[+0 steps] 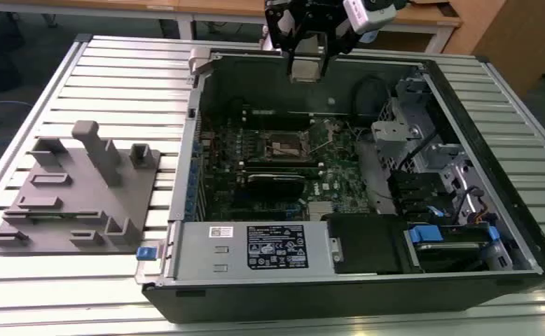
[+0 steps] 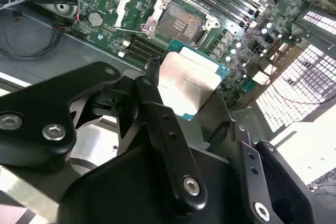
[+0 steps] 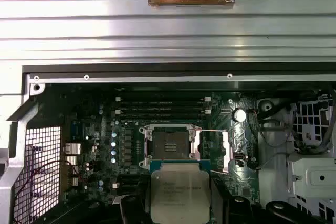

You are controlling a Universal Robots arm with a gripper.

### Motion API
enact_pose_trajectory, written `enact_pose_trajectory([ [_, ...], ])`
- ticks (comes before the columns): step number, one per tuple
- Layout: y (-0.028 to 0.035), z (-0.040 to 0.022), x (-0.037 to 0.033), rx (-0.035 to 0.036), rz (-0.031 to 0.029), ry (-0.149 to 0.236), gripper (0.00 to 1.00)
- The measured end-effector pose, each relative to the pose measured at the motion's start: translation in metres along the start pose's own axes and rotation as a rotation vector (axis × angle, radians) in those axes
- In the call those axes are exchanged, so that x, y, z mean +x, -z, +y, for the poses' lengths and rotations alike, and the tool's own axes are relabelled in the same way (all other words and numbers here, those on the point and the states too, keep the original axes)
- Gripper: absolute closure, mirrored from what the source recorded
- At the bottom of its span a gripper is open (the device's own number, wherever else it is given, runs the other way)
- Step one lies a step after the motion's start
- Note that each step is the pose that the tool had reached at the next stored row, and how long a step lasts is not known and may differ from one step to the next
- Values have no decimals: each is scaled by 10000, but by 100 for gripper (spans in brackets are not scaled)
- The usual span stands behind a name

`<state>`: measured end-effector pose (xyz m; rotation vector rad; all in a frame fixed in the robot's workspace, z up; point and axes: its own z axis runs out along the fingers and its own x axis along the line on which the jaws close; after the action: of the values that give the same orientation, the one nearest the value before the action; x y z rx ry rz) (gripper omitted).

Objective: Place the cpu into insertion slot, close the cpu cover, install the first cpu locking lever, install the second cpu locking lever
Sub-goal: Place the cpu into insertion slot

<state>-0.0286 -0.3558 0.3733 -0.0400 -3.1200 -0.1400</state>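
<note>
Grey lettered cpu (image 3: pixel 180 195) in hand (image 2: pixel 189 97)

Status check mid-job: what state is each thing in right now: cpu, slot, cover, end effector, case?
cpu: gripped, held above the board, not yet in the slot.
end effector: shut on the cpu.
slot: empty and uncovered.
cover: swung open, beside the slot.
case: lying on its side, side panel off.

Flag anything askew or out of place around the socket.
Nothing stands out. The cpu sits square in the gripper, clear of the insertion slot, which is empty with the cpu cover swung open.
</note>
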Motion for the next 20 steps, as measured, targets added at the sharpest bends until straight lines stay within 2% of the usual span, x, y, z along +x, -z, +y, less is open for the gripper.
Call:
enact_pose_trajectory([
  [6, 0, 0, 0, 1, 0, 0, 46],
  [11, -40, -3, -1, 0, 0, 0, 46],
  [20, -70, -6, -2, 1, 0, 0, 46],
])
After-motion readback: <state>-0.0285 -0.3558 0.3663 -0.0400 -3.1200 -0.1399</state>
